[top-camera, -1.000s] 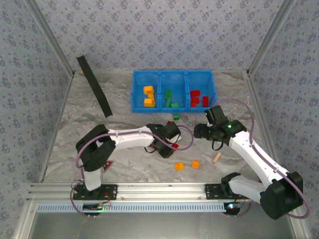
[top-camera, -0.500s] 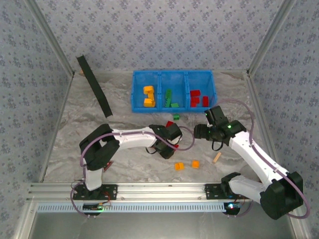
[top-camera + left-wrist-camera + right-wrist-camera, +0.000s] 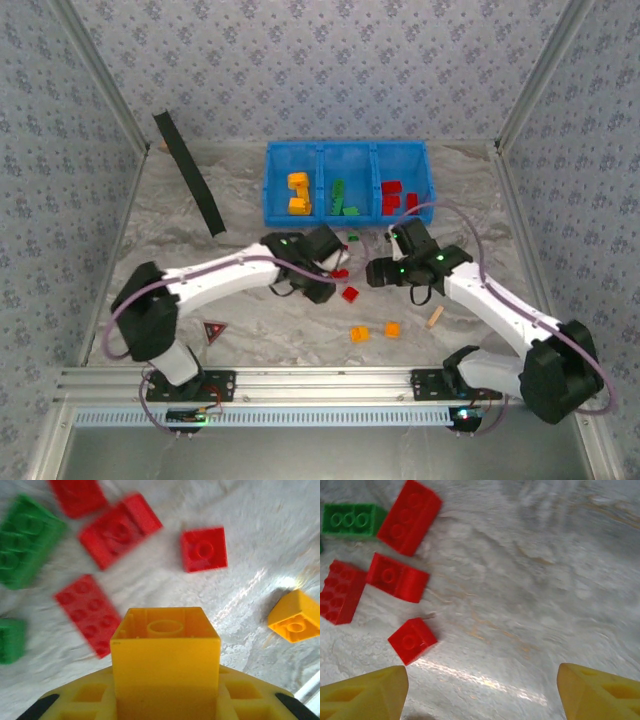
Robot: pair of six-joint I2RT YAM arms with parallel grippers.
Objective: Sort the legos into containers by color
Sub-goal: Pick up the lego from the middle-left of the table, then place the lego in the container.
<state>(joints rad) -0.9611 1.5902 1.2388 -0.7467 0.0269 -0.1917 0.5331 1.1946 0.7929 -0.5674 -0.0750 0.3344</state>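
Left end effector (image 3: pixel 165 697) clamps a yellow brick (image 3: pixel 165 650); right end effector (image 3: pixel 482 692), jaws apart, hangs near a square red brick (image 3: pixel 412 641).

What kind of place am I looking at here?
Most likely a robot test booth: a left arm clutching a yellow brick and a right arm, both bolted to a metal rail, wallpapered panels boxing in a small table, and a blue tray of toy bricks to sort.

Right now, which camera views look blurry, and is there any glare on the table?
Left wrist view: the green brick and red brick at left are motion-smeared, the near yellow brick sharp, glare streaks on the table. Right wrist view: table smeared upper right, a glare band low centre. Top external view: sharp except for the moving arms, evenly lit.
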